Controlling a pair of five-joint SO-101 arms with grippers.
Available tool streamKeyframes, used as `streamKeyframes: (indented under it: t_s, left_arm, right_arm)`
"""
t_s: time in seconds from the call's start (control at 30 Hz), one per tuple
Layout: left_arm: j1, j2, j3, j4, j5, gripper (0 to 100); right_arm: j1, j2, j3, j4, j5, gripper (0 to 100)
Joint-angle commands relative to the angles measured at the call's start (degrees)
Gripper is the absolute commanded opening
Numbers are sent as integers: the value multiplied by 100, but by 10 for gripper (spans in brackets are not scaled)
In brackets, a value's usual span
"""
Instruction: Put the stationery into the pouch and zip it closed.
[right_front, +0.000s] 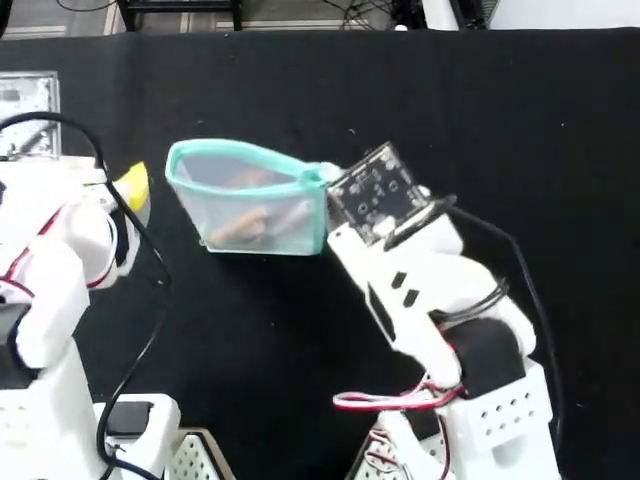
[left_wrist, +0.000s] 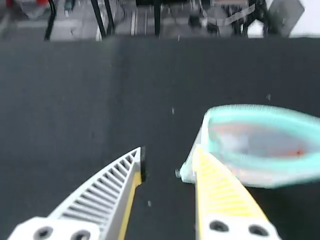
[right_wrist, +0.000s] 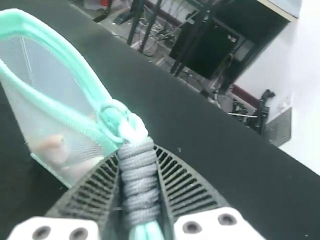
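Beneath the pouch spreads the black counter (right_front: 300, 90), and two white arms stand at its near edge, one to each side of the pouch. The right arm (right_front: 440, 300) leans up to the pouch's one narrow end, while the left arm (right_front: 50, 270) stands off the opposite end. The pouch (right_front: 250, 200) itself sits between them on the counter, a mint-green rim around see-through mesh walls, with its mouth gaping wide and the zip not drawn across. At the right arm's end of the pouch, the right pincer (right_wrist: 136, 155) is clenched, its two black ribbed fingers pressed together on a grey braided cord (right_wrist: 137, 185) that runs up to a mint-green loop (right_wrist: 117, 117) at the pouch's corner. Just off the other end of the pouch, the left pincer (left_wrist: 167, 155) is released, its white finger and its yellow finger spread apart with bare counter between them; the yellow one lies nearest the pouch's corner, and whether it touches the rim cannot be told. Inside the pouch, low against the mesh wall, lies the stationery (right_front: 245, 222), seen as blurred orange-brown shapes
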Motion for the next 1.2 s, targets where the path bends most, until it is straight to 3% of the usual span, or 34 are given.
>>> streamKeyframes:
  t_s: [0.0, 0.13, 0.23, 0.43, 0.57, 0.7, 0.87, 0.97, 1.17]
  left_arm:
    - [154, -132, 646, -18, 62, 173]
    - [875, -132, 2079, -879, 97, 80]
    - [1349, -123, 3029, -2180, 360, 51]
    - [1956, -62, 4295, -4431, 422, 62]
    - [1868, -62, 4549, -5204, 554, 167]
    - [1543, -62, 4532, -5582, 1187, 195]
    - [1516, -132, 4532, -5521, 1204, 194]
    - [1358, -255, 4356, -5011, 1204, 192]
    - [1297, -1116, 4119, -4141, 1204, 195]
  right_arm:
    - [325, 268, -655, -141, 18, 11]
    - [448, 409, -1103, 316, 26, 11]
    - [448, 259, -1341, 853, 35, 12]
    - [448, -330, -1341, 1530, 352, 12]
    - [448, -734, -1341, 1591, 387, 12]
    - [448, -769, -1341, 1688, 387, 12]
    - [448, -549, -1455, 1459, 378, 12]
    - [387, -365, -1640, 1415, 387, 12]
    - [-580, 207, -2220, 1459, 229, 12]
